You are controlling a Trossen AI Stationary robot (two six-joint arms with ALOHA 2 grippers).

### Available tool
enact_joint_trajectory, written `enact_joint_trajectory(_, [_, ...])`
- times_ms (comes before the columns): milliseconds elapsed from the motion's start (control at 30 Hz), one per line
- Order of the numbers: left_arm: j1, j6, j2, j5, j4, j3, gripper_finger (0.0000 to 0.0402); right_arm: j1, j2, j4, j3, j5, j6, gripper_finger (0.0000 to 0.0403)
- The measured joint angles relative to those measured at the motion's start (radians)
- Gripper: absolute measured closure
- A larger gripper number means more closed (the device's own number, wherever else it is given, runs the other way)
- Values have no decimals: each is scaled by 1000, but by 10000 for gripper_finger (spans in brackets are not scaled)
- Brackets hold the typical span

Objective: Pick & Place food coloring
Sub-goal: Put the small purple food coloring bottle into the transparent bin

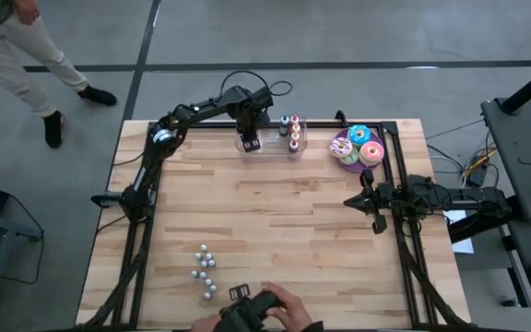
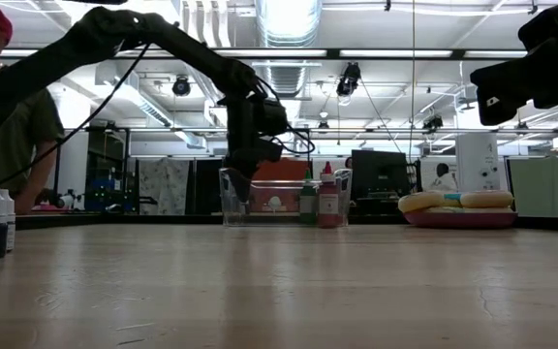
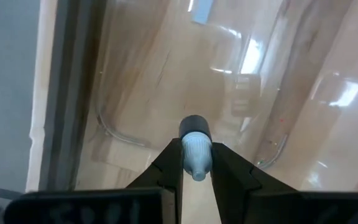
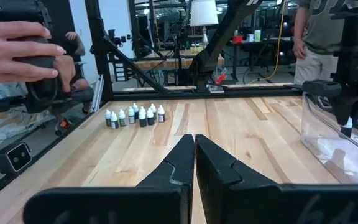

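Observation:
My left gripper (image 1: 247, 140) points down into the left end of a clear plastic container (image 1: 270, 149) at the table's far edge, shut on a small food coloring bottle (image 3: 195, 140) with a pale cap and a dark body. Bottles with green and pink caps (image 1: 294, 132) stand upright in the container's right end. Several more small pale-capped bottles (image 1: 206, 272) stand in a cluster near the front edge. My right gripper (image 4: 194, 155) rests shut and level at the table's right edge (image 1: 374, 205), holding nothing. My left gripper pinches the bottle's pale cap (image 3: 196, 163) between its two fingertips, coming from above and pointing down. The bottle hangs upright below the fingers, dark body (image 3: 194, 127) lowest, inside the container's walls. Whether its base touches the container floor I cannot tell.
A purple plate (image 1: 344, 155) with frosted doughnuts sits right of the container. A person's hand (image 1: 279, 304) holds a dark device at the near edge. Another person (image 1: 26, 55) stands beyond the far left corner. Bare wood lies in the table's middle.

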Motion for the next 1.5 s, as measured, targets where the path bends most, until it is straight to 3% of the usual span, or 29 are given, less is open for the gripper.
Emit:
enact_joint_trajectory(633, [-36,182,0,-38,3,4,362,0,0,0,0,0,0,394])
enact_joint_trajectory(1500, [-46,220,0,-38,18,-32,362,0,0,0,0,0,0,394])
